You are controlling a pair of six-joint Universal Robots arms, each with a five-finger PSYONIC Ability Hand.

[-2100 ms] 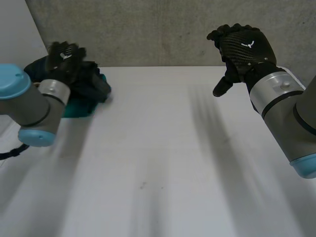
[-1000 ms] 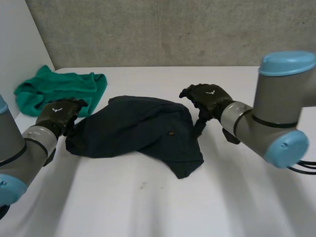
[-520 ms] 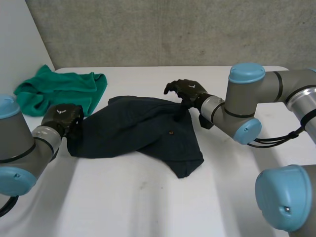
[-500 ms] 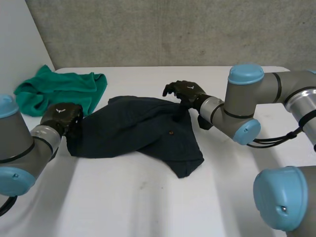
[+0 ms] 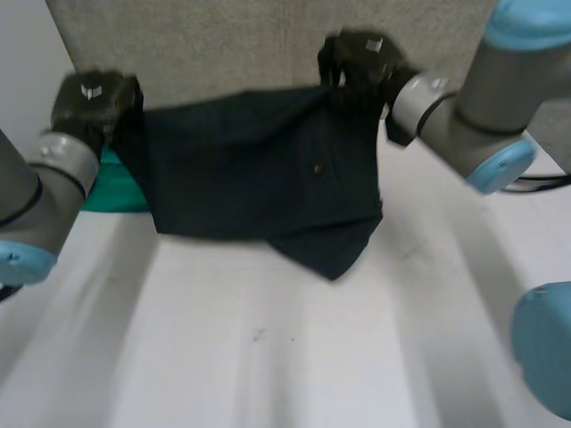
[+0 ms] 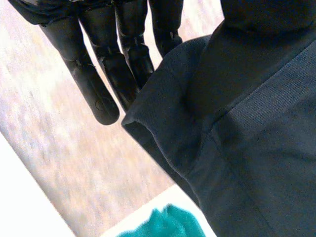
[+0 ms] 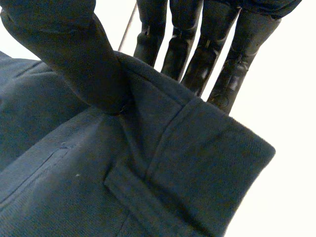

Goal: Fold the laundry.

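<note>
In the head view the dark blue garment (image 5: pixel 259 169) now hangs in the air, spread between the two hands. Half a second ago it lay crumpled on the white table (image 5: pixel 268 357). The left hand (image 5: pixel 94 98) holds one upper corner and the right hand (image 5: pixel 357 58) holds the other. Both hands have risen from table level to in front of the grey wall (image 5: pixel 205 40). The garment's lower edge hangs to a point above the table. The teal cloth (image 5: pixel 111 183) lies where it did, now partly hidden behind the hanging fabric.

In the left wrist view the left hand (image 6: pixel 113 59) has its fingers nearly straight. The garment's (image 6: pixel 247 148) hemmed corner is pinched between them and the thumb. The teal cloth (image 6: pixel 163 224) shows beyond it.

In the right wrist view the right hand (image 7: pixel 64 44) presses its thumb onto the garment's (image 7: pixel 98 173) waistband, clamping it against the straight fingers (image 7: pixel 197 54). A belt loop (image 7: pixel 143 202) lies just beyond the thumb.
</note>
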